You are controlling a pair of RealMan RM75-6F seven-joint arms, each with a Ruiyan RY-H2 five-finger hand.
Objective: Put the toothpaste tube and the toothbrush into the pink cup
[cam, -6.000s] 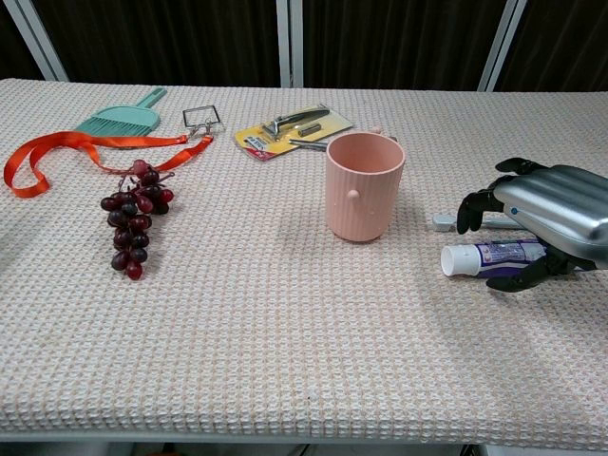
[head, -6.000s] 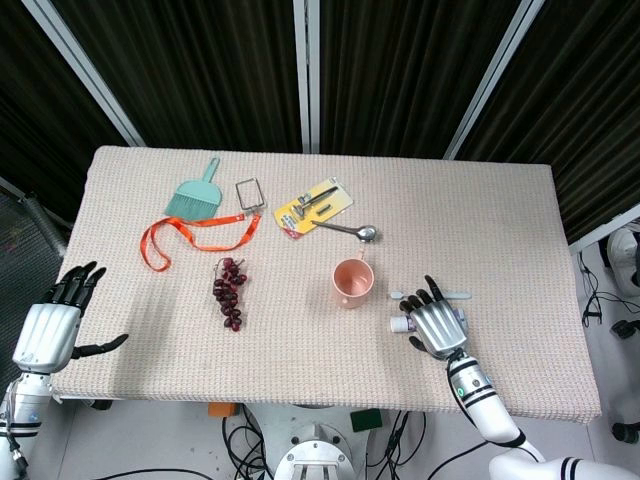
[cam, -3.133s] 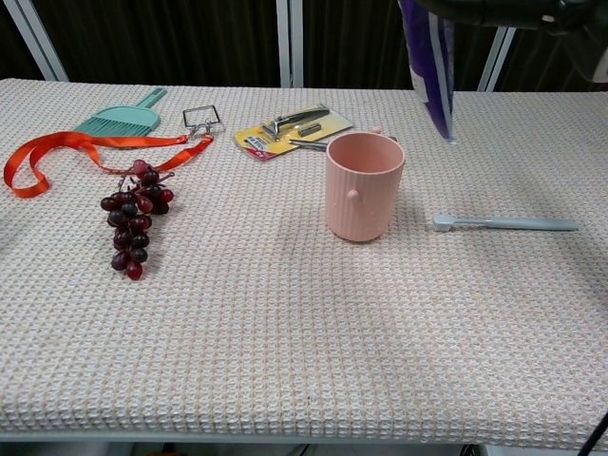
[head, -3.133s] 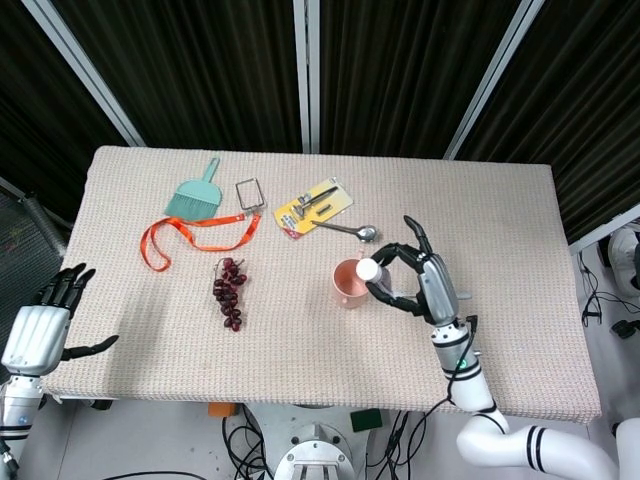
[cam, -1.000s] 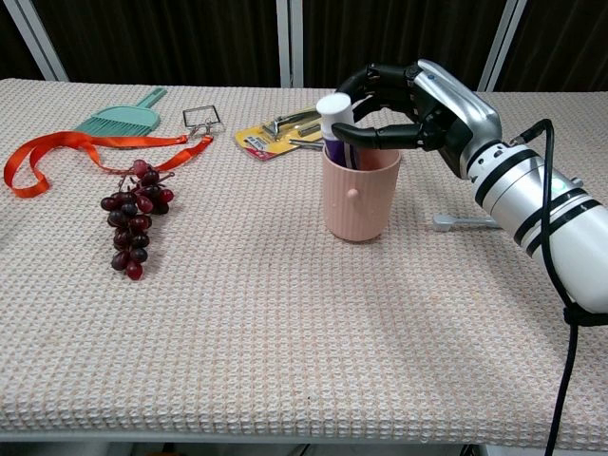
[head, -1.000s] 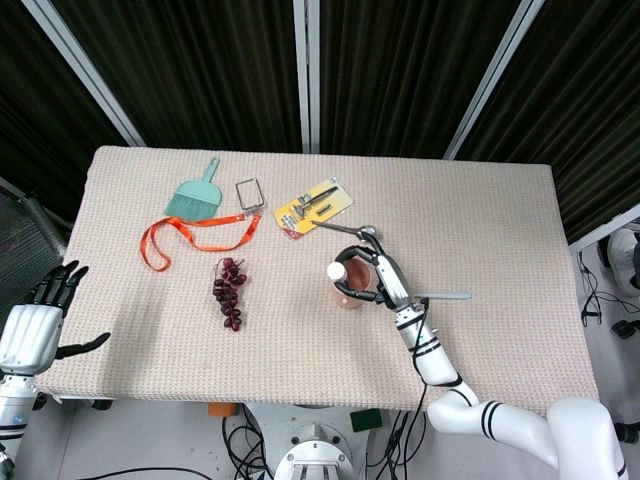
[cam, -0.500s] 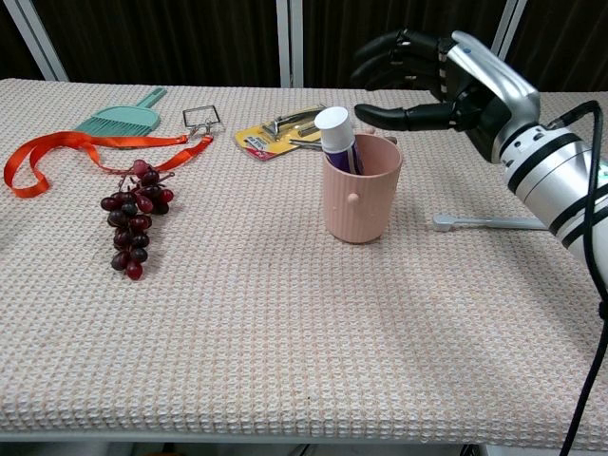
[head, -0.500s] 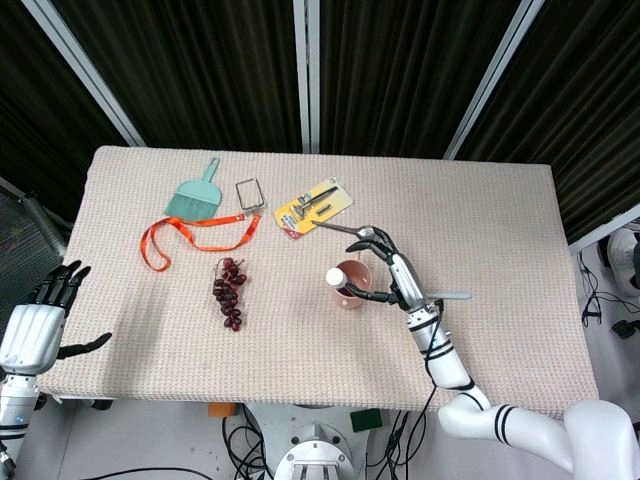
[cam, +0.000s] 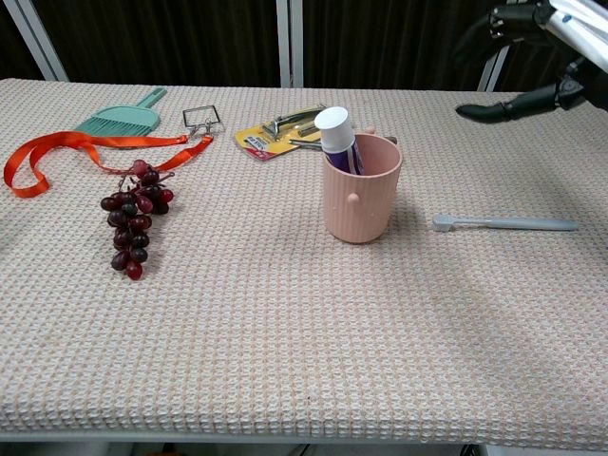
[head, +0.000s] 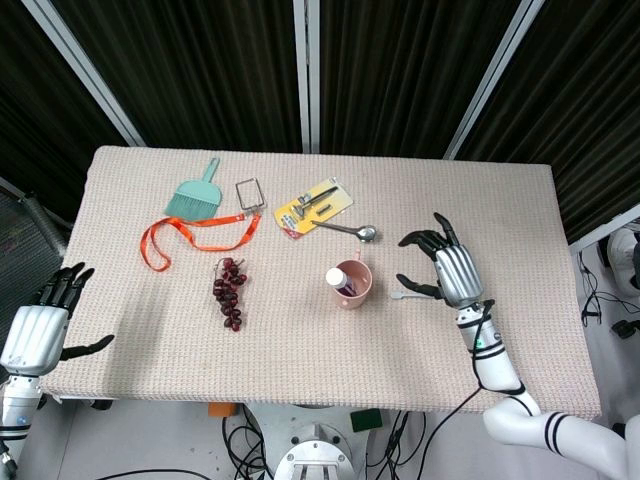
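Two hands apart and empty

Head view: the metallic right hand is hovering with fingers spread above the pale grey toothbrush; the left hand is spreading off the table's edge.

Chest view: the white-capped purple toothpaste tube is standing in the ribbed pink cup; the toothbrush is lying on the woven cloth beside it.

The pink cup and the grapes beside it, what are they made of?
The pink cup looks like matte plastic or silicone: a dull, even, ribbed wall with no glaze shine. The grapes seem to be glossy fake plastic, uniformly dark red with small highlights, though real fruit cannot be ruled out.
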